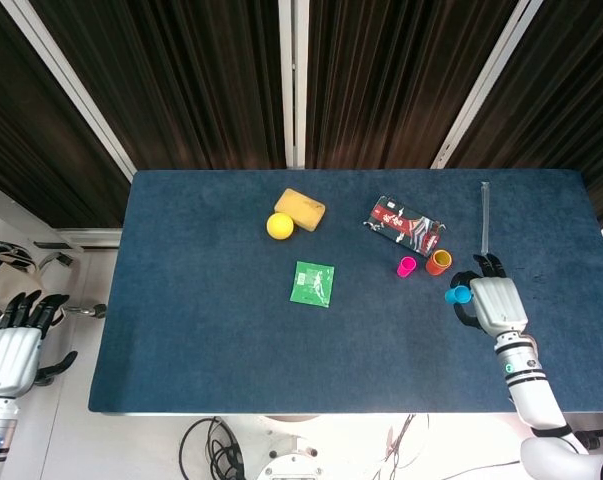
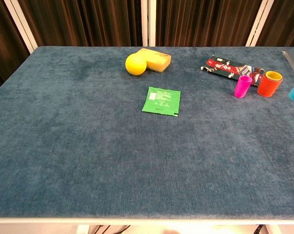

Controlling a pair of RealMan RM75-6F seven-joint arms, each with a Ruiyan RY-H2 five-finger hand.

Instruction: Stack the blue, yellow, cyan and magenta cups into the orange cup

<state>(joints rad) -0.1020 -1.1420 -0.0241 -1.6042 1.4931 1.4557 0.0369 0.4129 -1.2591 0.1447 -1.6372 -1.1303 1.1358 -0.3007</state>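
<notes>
Cyan cup (image 1: 457,294) sits gripped in the right hand (image 1: 493,303), fingers wrapped round it, the cup poking out on the hand's inner side and held off the blue table (image 1: 211,330). Just ahead of that hand and a touch inward stands the orange cup (image 1: 438,262), upright, with a yellow cup (image 2: 273,75) nested inside it showing as a yellow rim in the chest view. Magenta cup (image 1: 407,266) stands just beside the orange one, further inward from the hand. Beyond them lies a red and black packet (image 1: 405,224). Well off toward the other side, the left hand (image 1: 13,352) hangs beside the table edge, fingers spread and holding nothing.
</notes>
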